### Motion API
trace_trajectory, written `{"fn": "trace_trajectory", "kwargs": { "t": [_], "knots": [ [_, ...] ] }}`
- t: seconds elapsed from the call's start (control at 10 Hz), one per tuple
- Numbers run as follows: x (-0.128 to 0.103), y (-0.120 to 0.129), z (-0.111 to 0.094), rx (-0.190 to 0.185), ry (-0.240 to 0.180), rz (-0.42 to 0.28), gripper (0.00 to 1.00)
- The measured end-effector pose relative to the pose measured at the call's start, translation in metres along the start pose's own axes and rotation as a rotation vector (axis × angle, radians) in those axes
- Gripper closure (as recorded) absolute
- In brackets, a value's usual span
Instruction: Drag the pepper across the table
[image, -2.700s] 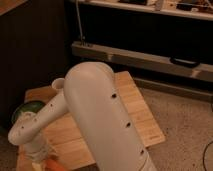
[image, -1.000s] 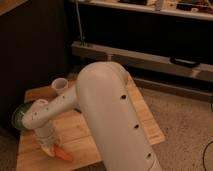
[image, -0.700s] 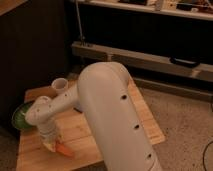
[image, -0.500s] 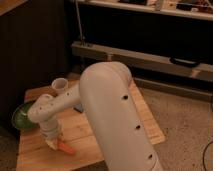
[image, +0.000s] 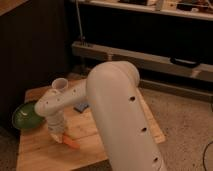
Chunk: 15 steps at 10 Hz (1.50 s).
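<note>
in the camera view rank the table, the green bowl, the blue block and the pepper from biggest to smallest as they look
1. table
2. green bowl
3. blue block and pepper: they look about alike, and the arm hides part of the block, so no ranking.
The gripper is down at the pepper's left end.

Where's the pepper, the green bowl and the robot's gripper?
pepper (image: 72, 143), camera view, middle of its orange body.
green bowl (image: 26, 116), camera view, inside surface at the table's left edge.
gripper (image: 59, 136), camera view, lower tip, right at the pepper's end.
</note>
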<state>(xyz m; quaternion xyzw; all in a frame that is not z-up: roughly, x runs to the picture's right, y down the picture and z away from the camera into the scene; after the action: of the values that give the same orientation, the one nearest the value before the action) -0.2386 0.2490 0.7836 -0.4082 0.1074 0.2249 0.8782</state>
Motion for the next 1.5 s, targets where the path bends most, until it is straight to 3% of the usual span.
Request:
{"fn": "trace_trajectory", "kwargs": {
  "t": [0.9, 1.5],
  "knots": [
    [0.011, -0.063, -0.002, 0.023, 0.012, 0.059, 0.6],
    [0.046, -0.129, -0.016, 0.049, -0.01, 0.158, 0.6]
  ]
}}
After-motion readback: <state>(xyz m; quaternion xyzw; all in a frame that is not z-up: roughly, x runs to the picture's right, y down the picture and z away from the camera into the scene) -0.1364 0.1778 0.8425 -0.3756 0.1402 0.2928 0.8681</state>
